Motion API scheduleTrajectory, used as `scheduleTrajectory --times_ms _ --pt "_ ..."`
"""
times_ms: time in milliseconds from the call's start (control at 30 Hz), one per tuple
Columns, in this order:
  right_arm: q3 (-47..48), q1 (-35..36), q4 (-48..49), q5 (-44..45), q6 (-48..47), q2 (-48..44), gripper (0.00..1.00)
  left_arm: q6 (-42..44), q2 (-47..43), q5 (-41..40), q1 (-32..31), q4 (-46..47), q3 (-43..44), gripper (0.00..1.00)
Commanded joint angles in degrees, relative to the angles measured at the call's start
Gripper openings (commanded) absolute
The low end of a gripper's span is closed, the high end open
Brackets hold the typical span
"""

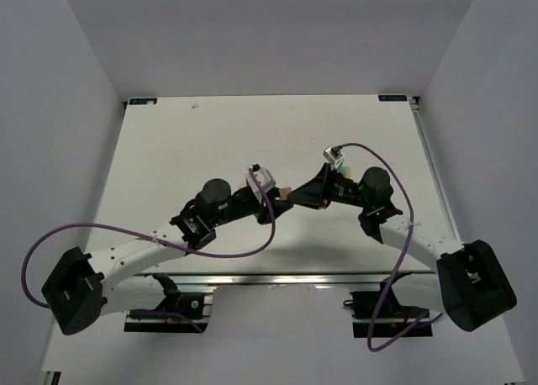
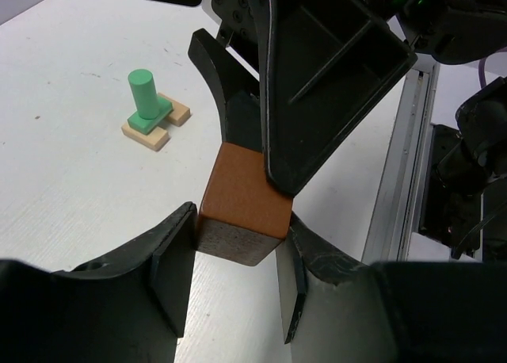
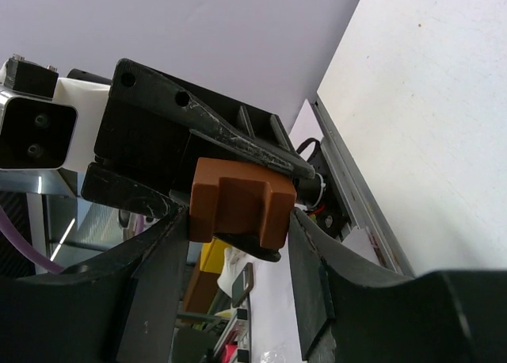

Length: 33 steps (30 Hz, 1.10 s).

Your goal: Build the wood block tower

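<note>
left on table (image 1: pixel 210 141): mint green peg (image 2: pixel 143 93) upright on two pale tan blocks (image 2: pixel 150 135) | left gripper (image 2: pixel 238 224): pinching dark brown notched block (image 2: pixel 242 192), above table middle | right gripper (image 3: pixel 238 220): pinching same block from the opposite side

Two tan (image 2: pixel 150 139), two green (image 2: pixel 144 92), one brown (image 2: pixel 242 192)

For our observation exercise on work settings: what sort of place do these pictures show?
Probably a robotics lab test cell: a white table boxed in by plain walls, a left arm and right arm fixed along an aluminium rail, and purple cables trailing.
</note>
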Motion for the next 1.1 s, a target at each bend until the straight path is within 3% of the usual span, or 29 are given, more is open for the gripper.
scheduleTrajectory --times_ms 0,167,200,333,367,400,467,600,800,1067 --pt "-0.08 0.36 4.98 -3.32 -0.76 -0.19 0.30 -0.13 -0.68 0.76 0.41 -0.49 2.75 0.18" --pt "1.41 0.09 -2.56 -2.01 -6.81 -1.95 0.33 1.62 -1.03 1.37 0.32 -2.95 4.59 0.07" --pt "1.67 0.01 -4.32 -1.39 -8.05 -2.39 0.43 1.80 -0.94 1.37 0.41 -3.39 5.03 0.07" --pt "4.05 -2.01 -18.20 4.57 -15.87 -5.90 0.58 4.78 2.04 3.39 0.41 -7.07 8.72 0.06" --pt "3.79 -2.63 -20.40 6.76 -16.49 -7.91 0.66 5.83 2.74 2.79 0.41 -9.96 9.69 0.06" --pt "3.79 -4.46 -21.73 7.57 -16.85 -8.97 0.82 6.54 3.53 2.61 0.41 -11.20 11.26 0.05" --pt "3.87 -6.93 -25.15 10.81 -17.90 -12.30 0.89 7.86 5.55 2.08 0.41 -12.18 11.98 0.04" --pt "4.14 -16.15 -31.49 8.56 -20.62 -15.66 0.89 9.36 9.33 0.85 0.41 -13.85 15.57 0.03" --pt "3.70 -25.39 -36.32 3.80 -23.34 -17.33 0.89 16.73 18.21 -0.64 0.41 -24.56 22.61 0.03" --pt "7.65 -34.97 -48.98 8.54 -33.10 -23.22 0.89 30.80 30.86 0.42 0.41 -39.42 36.83 0.02"
